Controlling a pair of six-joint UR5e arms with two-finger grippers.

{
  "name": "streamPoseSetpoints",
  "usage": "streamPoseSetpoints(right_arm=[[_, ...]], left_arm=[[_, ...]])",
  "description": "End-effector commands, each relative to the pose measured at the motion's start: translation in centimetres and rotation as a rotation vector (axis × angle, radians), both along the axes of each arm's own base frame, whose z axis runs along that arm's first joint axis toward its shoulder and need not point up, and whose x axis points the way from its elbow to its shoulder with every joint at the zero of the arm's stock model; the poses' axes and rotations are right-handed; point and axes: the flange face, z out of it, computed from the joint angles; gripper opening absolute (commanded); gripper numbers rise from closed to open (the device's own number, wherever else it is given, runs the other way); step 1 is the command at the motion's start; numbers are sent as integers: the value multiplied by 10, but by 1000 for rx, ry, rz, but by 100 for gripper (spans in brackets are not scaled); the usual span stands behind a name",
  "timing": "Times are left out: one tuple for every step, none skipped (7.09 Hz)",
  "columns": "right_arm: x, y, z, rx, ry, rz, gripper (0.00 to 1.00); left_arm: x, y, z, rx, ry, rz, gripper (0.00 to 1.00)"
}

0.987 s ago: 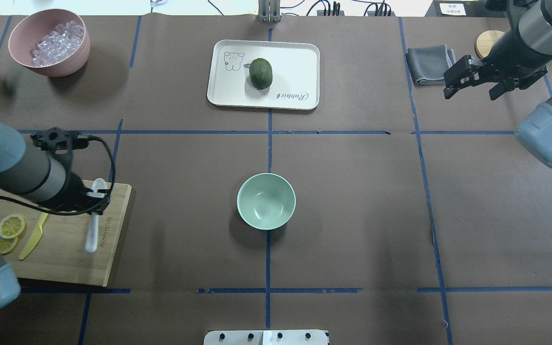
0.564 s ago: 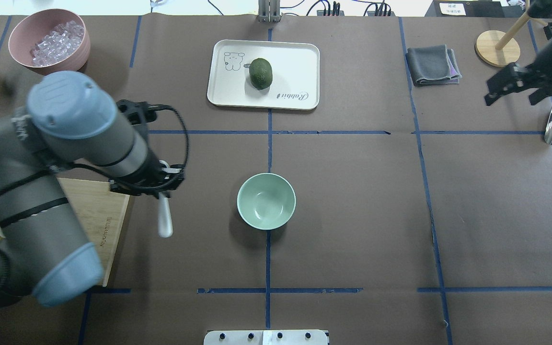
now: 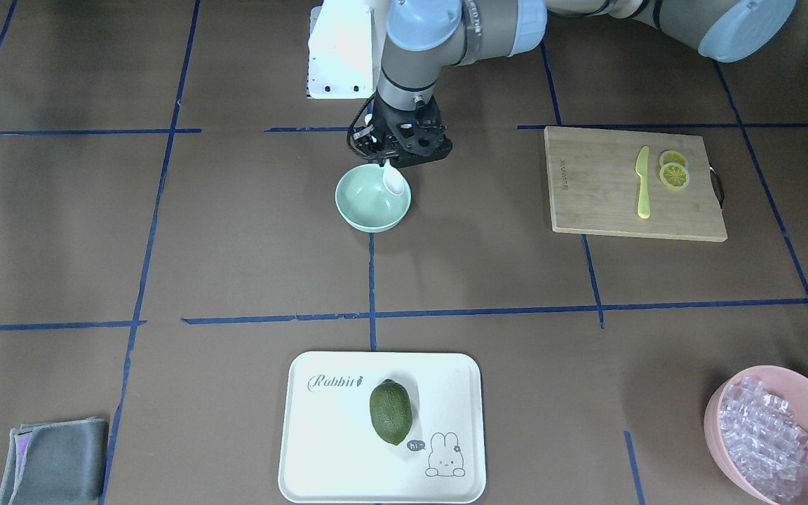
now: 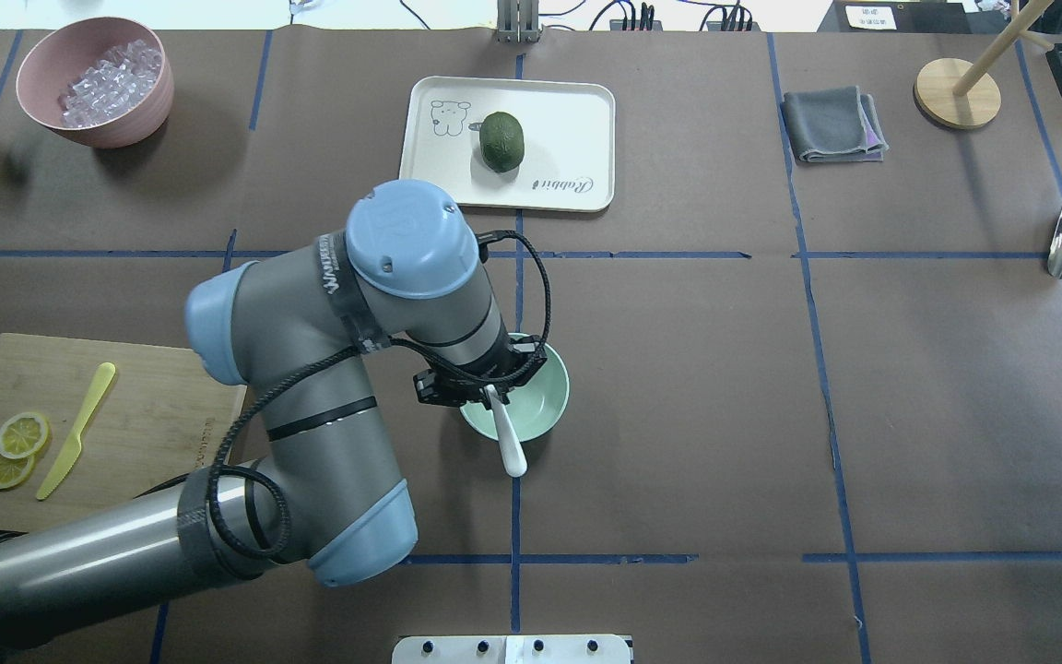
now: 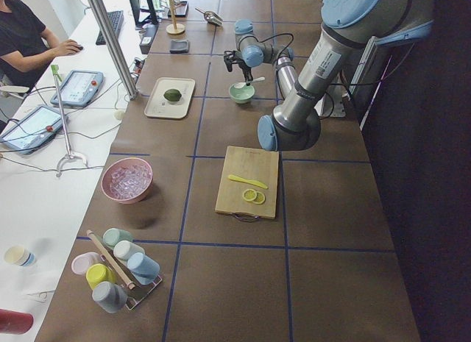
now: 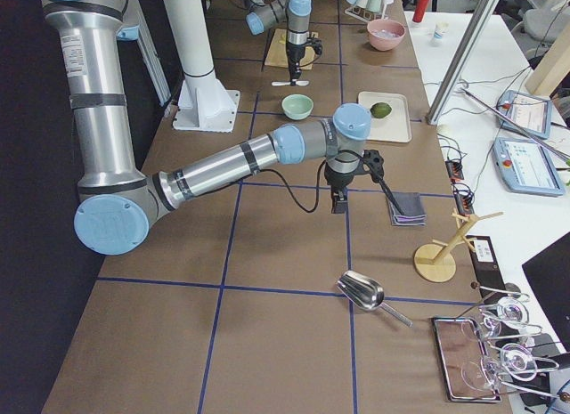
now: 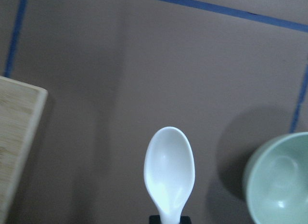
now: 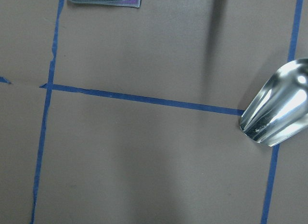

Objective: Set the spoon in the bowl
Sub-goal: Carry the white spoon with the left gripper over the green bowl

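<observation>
The left gripper (image 3: pixel 384 160) is clamped on the spoon (image 3: pixel 394 182) close to its neck and holds it in the air over the bowl (image 3: pixel 362 212), which stands near the middle of the table (image 3: pixel 516 266). The spoon lies close to level, its long axis running roughly front to back across the table. The scoop points away from the robot, hollow side up. The handle points back toward the robot, slanting a little to its right.

In the overhead view the arm's wrist covers the scoop and part of the bowl, so only the handle shows, its tip reaching past the near rim. In the front-facing view it is the reverse: the gripper hides the handle, and the scoop overlaps the rim on the robot's left. The left wrist view cuts the handle off at the bottom edge and the bowl at the right edge. The side views are too small to tell whether spoon and bowl touch.

The right gripper (image 6: pixel 338 203) points down beside a folded grey cloth (image 6: pixel 408 209). It appears only in that side view, and it is wide open.
</observation>
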Motion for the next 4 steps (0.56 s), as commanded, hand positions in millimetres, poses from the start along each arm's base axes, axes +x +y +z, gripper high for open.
streamPoseSetpoints(right_arm=[[7, 1, 6, 3, -1, 0, 100], [7, 1, 6, 3, -1, 0, 100], [7, 1, 6, 1, -1, 1, 100], [9, 0, 5, 3, -1, 4, 100]], left_arm=[[10, 3, -3, -2, 4, 8, 0], [10, 3, -3, -2, 4, 8, 0], [10, 3, -1, -2, 1, 7, 6], [11, 3, -1, -3, 1, 8, 46]])
